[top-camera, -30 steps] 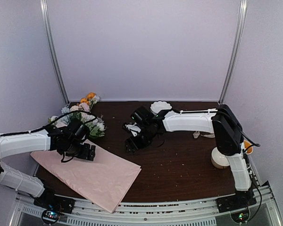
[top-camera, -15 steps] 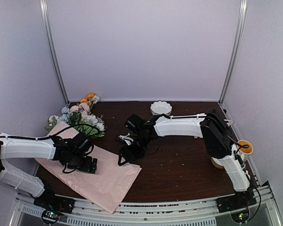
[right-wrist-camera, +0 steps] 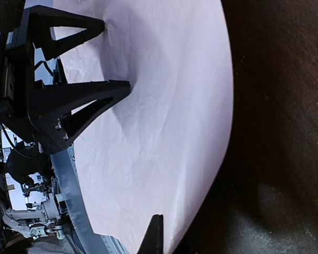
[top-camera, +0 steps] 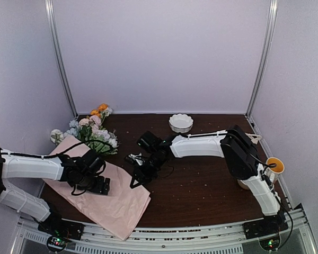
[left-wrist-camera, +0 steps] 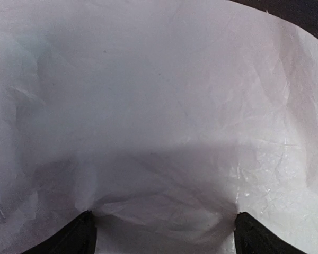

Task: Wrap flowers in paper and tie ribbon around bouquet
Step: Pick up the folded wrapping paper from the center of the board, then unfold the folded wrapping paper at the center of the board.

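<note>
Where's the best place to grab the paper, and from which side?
Probably its right edge, coming from the right: the paper lies flat, that edge is already between the right gripper's closed fingers, and the left end effector sits open on its middle.

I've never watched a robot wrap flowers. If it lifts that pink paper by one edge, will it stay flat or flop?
Probably flop: the paper looks thin and crinkled, with fine creases in the left wrist view. It seems light, so a push would likely slide or bunch it; it puckers between the open fingers of the left gripper.
</note>
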